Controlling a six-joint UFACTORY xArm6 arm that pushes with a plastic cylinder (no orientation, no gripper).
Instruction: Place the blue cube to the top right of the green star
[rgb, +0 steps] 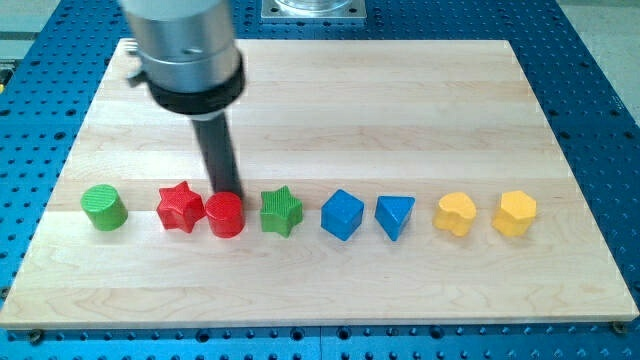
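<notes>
The blue cube (342, 215) sits on the wooden board in a row of blocks, just right of the green star (281, 211). My tip (223, 192) is at the top edge of the red cylinder (225, 215), left of the green star and well left of the blue cube. The rod comes down from the arm's silver and black end (190, 55) at the view's top left.
The row also holds a green cylinder (104, 207), a red star (180, 207), a blue triangular block (394, 216), a yellow heart-like block (455, 213) and a yellow hexagonal block (514, 213). The board (330, 100) lies on a blue perforated table.
</notes>
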